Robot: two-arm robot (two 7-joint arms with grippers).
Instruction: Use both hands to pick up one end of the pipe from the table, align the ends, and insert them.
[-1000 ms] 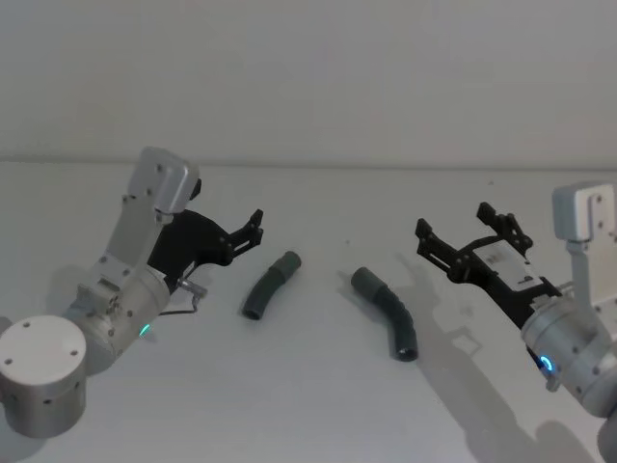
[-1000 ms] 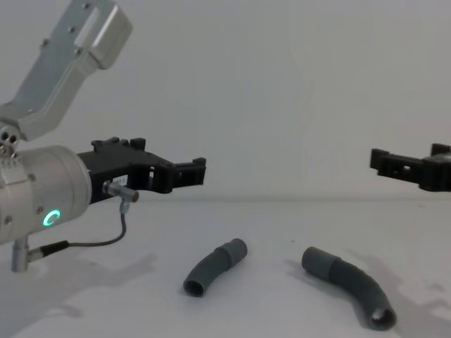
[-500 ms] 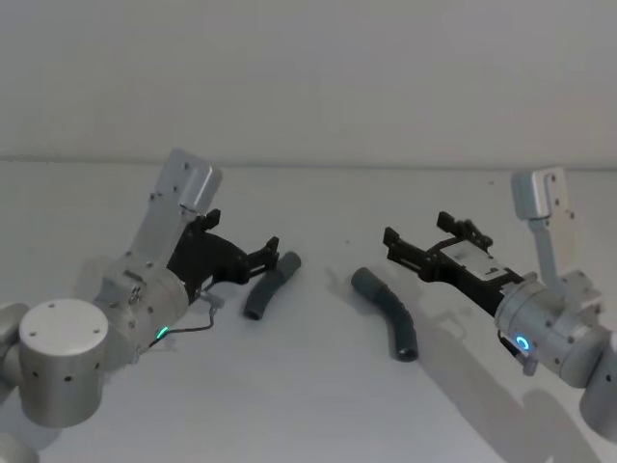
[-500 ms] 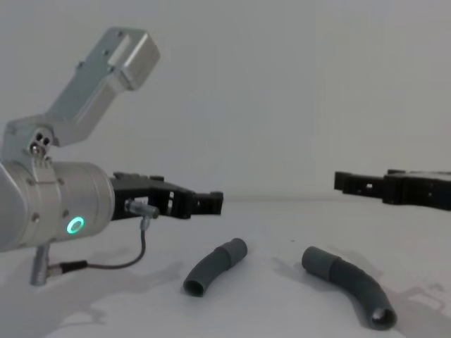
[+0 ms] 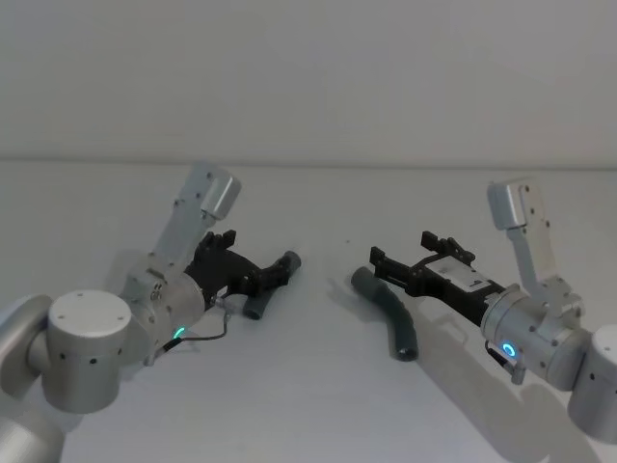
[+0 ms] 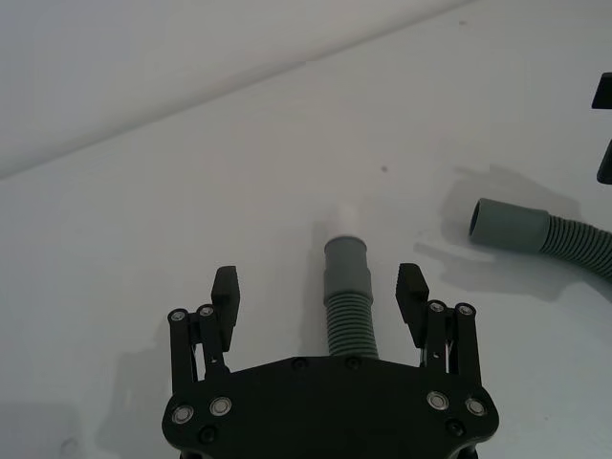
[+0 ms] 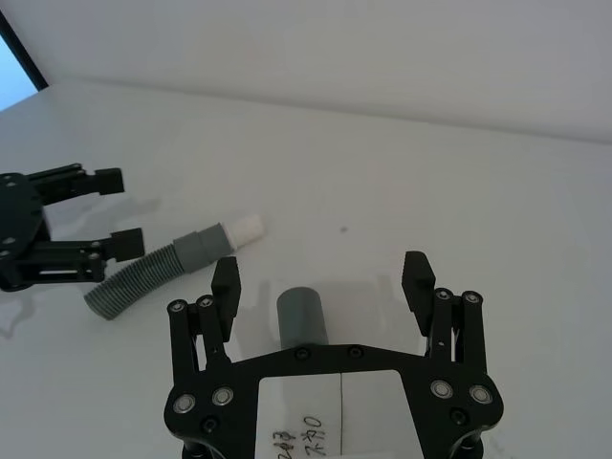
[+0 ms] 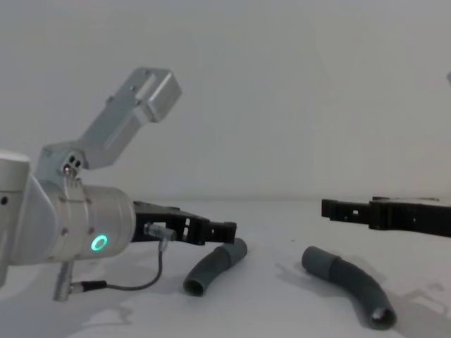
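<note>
Two curved dark-grey pipe pieces lie apart on the white table (image 5: 308, 405). The left piece (image 5: 256, 306) (image 8: 213, 267) (image 7: 143, 277) has a narrow whitish tip (image 6: 346, 218). My left gripper (image 5: 275, 273) (image 6: 318, 284) (image 8: 222, 231) is open, with its fingers on either side of this piece's ribbed part just behind the cuff. The right piece (image 5: 393, 316) (image 8: 345, 282) (image 6: 535, 234) ends in a wider socket (image 7: 301, 320) that faces the left piece. My right gripper (image 5: 400, 249) (image 7: 321, 271) (image 8: 331, 208) is open and hangs over that socket end, one finger on each side.
The pale grey wall (image 5: 308, 77) meets the table's far edge behind both pieces. A thin cable (image 8: 141, 282) loops under my left wrist, close to the table. The gap between the two pieces is about a gripper's width.
Both arms have come inward and lower. The left gripper now straddles the left piece and the right gripper has reached the right piece's socket end. Neither piece has moved.
</note>
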